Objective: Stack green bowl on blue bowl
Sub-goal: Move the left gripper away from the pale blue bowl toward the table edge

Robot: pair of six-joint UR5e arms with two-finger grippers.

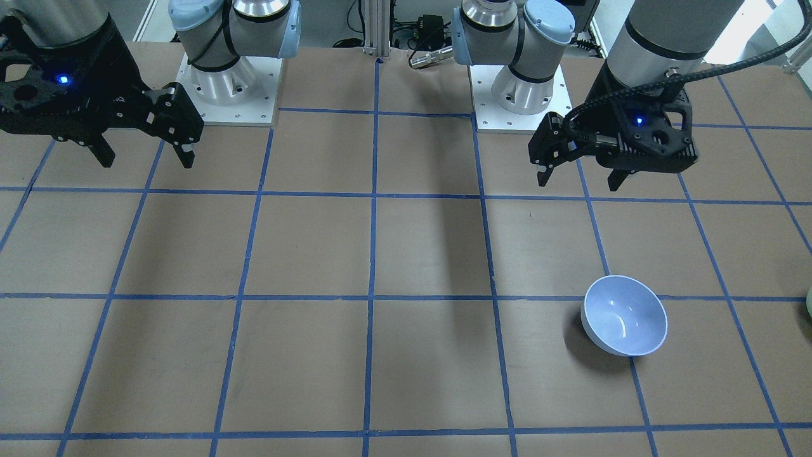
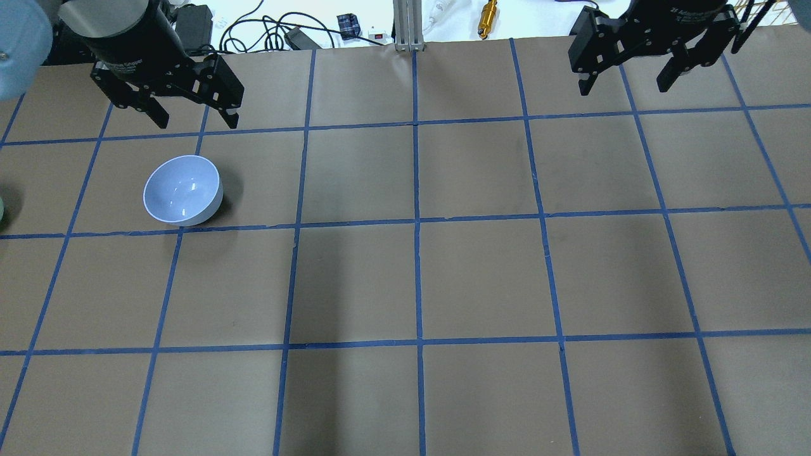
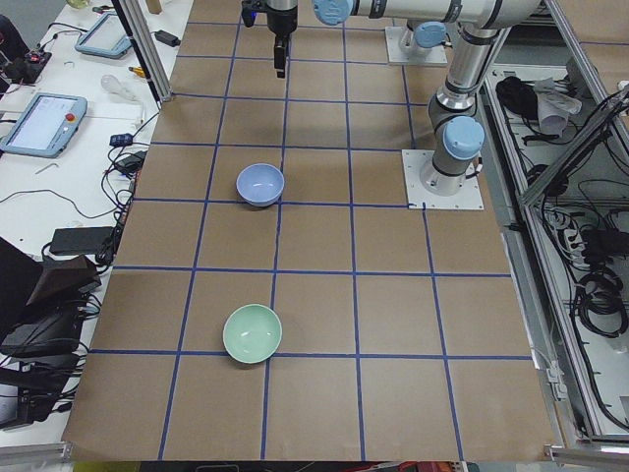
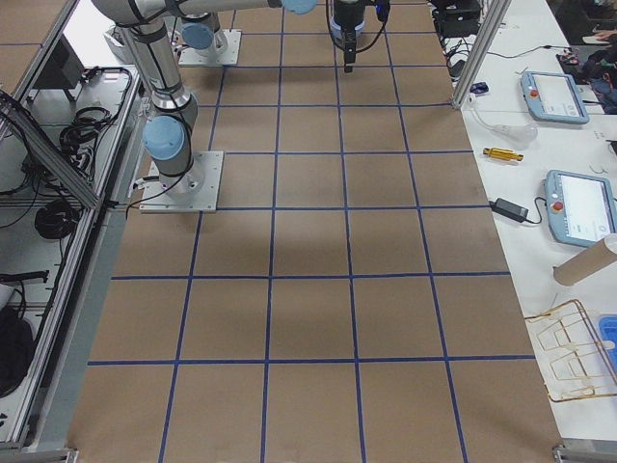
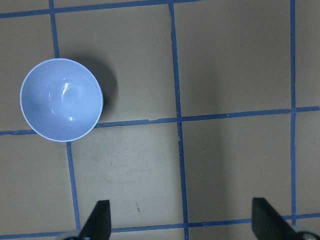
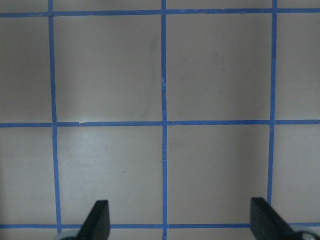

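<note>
The blue bowl (image 1: 625, 315) stands upright on the brown table, on my left side; it also shows in the overhead view (image 2: 182, 190), the left side view (image 3: 260, 184) and the left wrist view (image 5: 61, 100). The green bowl (image 3: 253, 333) stands upright further toward the table's left end, well apart from it; only a sliver shows at the overhead view's left edge (image 2: 2, 212). My left gripper (image 2: 193, 120) is open and empty, high above the table near the blue bowl. My right gripper (image 2: 624, 87) is open and empty, high over the right side.
Blue tape lines (image 2: 415, 221) divide the table into squares. The two arm bases (image 1: 225, 82) (image 1: 523, 89) stand on white plates at the robot's edge. Cables and a brass part (image 2: 488, 11) lie beyond the far edge. Tablets (image 3: 39, 123) lie on a side bench.
</note>
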